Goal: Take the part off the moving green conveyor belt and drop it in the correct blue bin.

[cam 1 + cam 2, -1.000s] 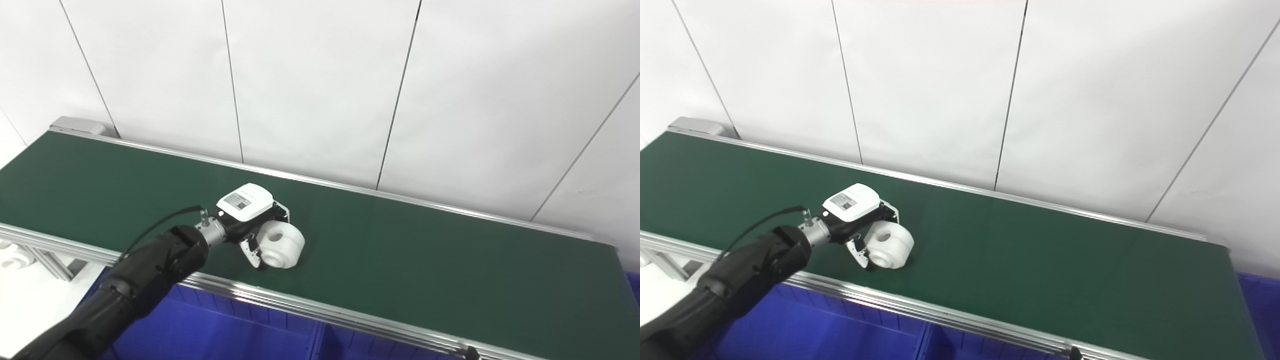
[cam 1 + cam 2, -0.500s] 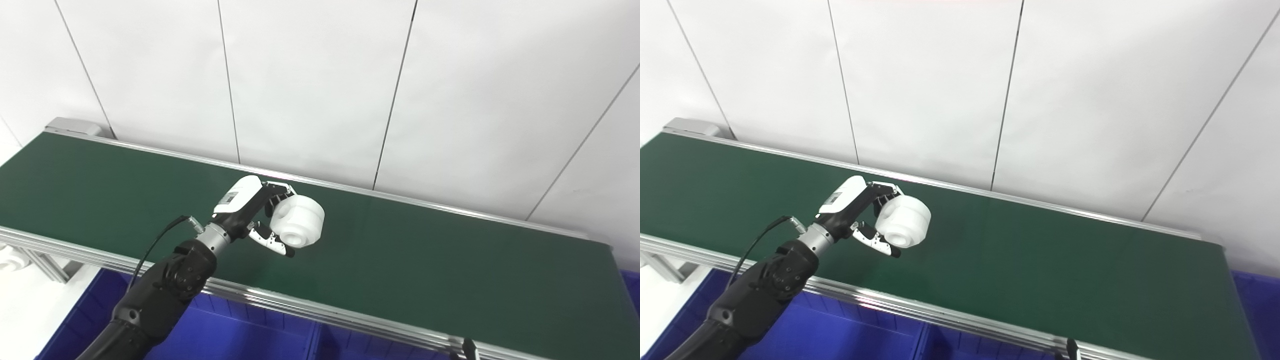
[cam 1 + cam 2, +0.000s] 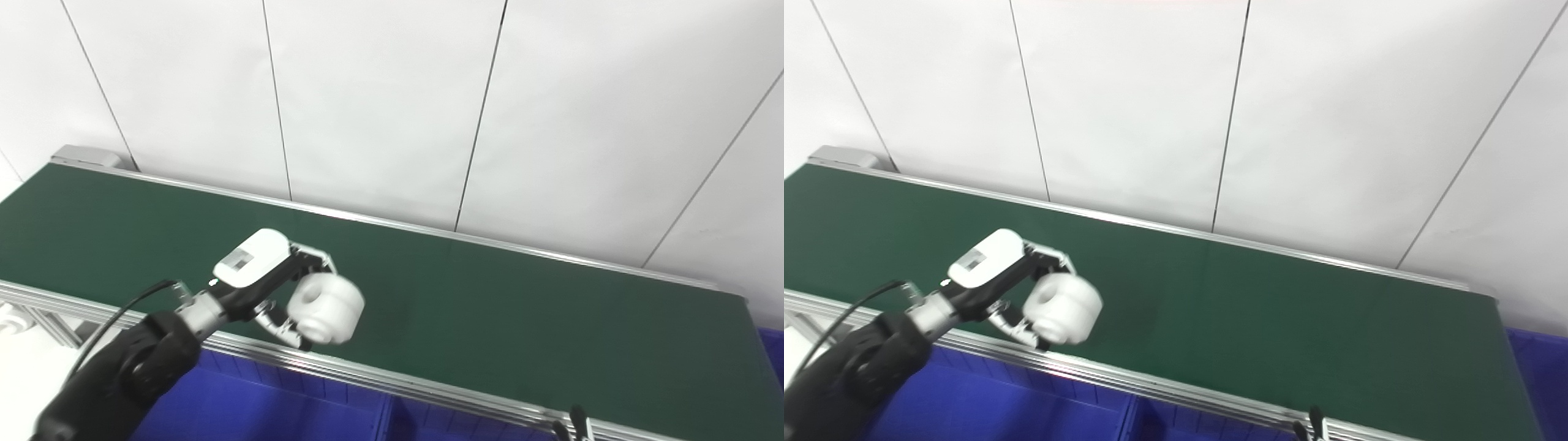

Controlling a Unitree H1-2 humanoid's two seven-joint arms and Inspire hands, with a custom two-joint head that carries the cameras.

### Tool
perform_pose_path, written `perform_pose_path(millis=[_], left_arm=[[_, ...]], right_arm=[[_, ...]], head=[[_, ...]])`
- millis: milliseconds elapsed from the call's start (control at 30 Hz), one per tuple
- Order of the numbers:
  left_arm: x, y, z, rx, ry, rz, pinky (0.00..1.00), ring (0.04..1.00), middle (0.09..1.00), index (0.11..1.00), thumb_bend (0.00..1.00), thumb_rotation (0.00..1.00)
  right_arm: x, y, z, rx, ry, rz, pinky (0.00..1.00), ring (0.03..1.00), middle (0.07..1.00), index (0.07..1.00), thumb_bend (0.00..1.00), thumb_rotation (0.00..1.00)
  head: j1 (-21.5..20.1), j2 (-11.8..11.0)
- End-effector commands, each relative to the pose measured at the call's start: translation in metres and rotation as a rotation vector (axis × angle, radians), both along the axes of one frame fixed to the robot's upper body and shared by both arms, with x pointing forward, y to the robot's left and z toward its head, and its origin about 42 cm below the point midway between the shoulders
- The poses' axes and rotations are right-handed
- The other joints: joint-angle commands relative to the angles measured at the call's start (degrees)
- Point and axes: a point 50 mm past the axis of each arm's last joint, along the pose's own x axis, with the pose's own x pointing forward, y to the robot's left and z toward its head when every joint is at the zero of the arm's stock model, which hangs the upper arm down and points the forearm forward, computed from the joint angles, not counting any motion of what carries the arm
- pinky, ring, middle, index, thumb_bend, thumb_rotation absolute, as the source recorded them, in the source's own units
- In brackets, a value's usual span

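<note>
Holding white part (image 3: 324, 307) pinched in left hand (image 3: 269, 288) clear above conveyor belt (image 3: 490, 306) near edge; pick done, drop into blue bin (image 3: 257, 410) outstanding.

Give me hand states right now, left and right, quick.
Left hand: shut on the white part, held over the green belt's near edge.
Right hand: empty, fingertips just in view at the bottom edge.

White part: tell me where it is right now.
The white part is held in the left hand, left of centre in both eye views, raised over the near edge of the green conveyor belt, with the blue bins below.
</note>
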Motion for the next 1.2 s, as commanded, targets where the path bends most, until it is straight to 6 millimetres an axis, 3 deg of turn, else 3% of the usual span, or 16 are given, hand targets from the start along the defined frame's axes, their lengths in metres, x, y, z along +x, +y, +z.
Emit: perform_pose_path(millis=[0,167,433,567,667,933,1100,1167], left_arm=[[-0.005,0.011,0.029,0.018,-0.041,0.006,0.34,0.406,0.468,0.502,0.52,0.00],[-0.036,0.018,0.043,0.036,0.018,0.036,0.32,0.397,0.465,0.503,0.52,0.00],[-0.070,0.032,0.018,0.027,0.122,0.105,0.33,0.397,0.461,0.507,0.52,0.00],[-0.075,0.035,0.007,0.052,0.150,0.132,0.33,0.398,0.461,0.506,0.52,0.00],[-0.078,0.034,0.004,0.089,0.161,0.140,0.39,0.437,0.483,0.488,0.52,0.00],[-0.078,0.031,0.002,0.250,0.146,0.136,0.42,0.434,0.479,0.493,0.52,0.00],[-0.078,0.032,-0.001,0.355,0.207,0.159,0.45,0.484,0.485,0.497,0.52,0.00],[-0.078,0.031,-0.002,0.405,0.254,0.165,0.48,0.531,0.573,0.494,0.52,0.06]], right_arm=[[0.007,-0.002,0.014,0.014,-0.046,0.005,0.89,0.923,0.992,0.980,0.59,1.00],[0.014,-0.004,0.029,0.028,-0.044,0.022,0.87,0.914,0.980,0.971,0.59,0.98],[0.023,-0.008,0.040,0.037,-0.044,0.033,0.84,0.898,0.967,0.960,0.62,0.96],[0.026,-0.010,0.040,0.055,-0.040,0.034,0.85,0.904,0.971,0.961,0.60,0.94],[0.029,-0.013,0.038,0.057,-0.046,0.034,0.85,0.902,0.966,0.959,0.60,0.94],[0.031,-0.014,0.033,0.047,-0.047,0.047,0.85,0.906,0.971,0.966,0.59,0.95],[0.031,-0.013,0.030,0.044,-0.044,0.049,0.85,0.903,0.973,0.962,0.60,0.95],[0.031,-0.012,0.030,0.046,-0.045,0.045,0.84,0.902,0.972,0.959,0.61,0.95]], head=[[0.50,1.16],[1.59,2.79],[4.42,4.21],[6.42,4.36],[7.10,4.18],[6.67,3.64],[6.17,3.73],[6.05,3.74]])
